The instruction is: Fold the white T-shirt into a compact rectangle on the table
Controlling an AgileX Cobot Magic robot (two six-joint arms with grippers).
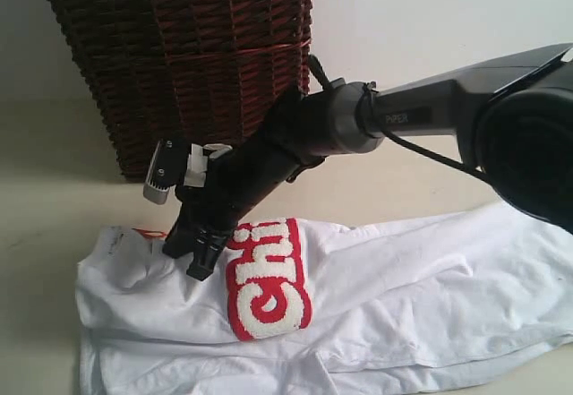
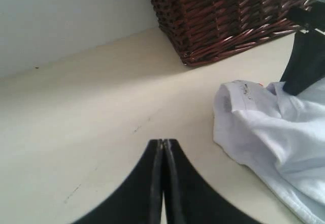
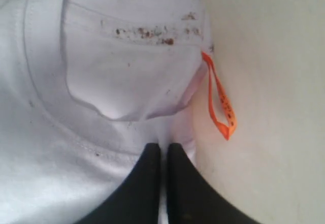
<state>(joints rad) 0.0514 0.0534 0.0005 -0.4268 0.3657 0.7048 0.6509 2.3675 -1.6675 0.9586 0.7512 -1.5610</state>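
The white T-shirt (image 1: 403, 287) lies loosely spread on the cream bench (image 1: 54, 216), rumpled, running from the lower left across to the right edge of the exterior view. Its red band (image 1: 269, 279) of fuzzy white letters faces up near the middle. The small orange tag (image 3: 221, 107) sticks out at the collar end and lies on the bare bench.

The right arm (image 1: 430, 113) reaches in from the right, across the middle, and passes above the upper end of the red band. The right tool (image 1: 201, 256) is clenched, its tips down on the cloth just beside the neckline (image 3: 101, 107) and near the tag. Whether a fold is pinched between the tips does not show.

The left tool (image 2: 163, 150) is also clenched, with nothing in it. It hangs over bare bench, a little apart from the collar end of the shirt.

A dark red-brown wicker basket (image 1: 179, 55) stands behind the shirt, against the pale wall. It is near the collar end but does not touch the cloth. The arm crosses in front of its lower right corner.
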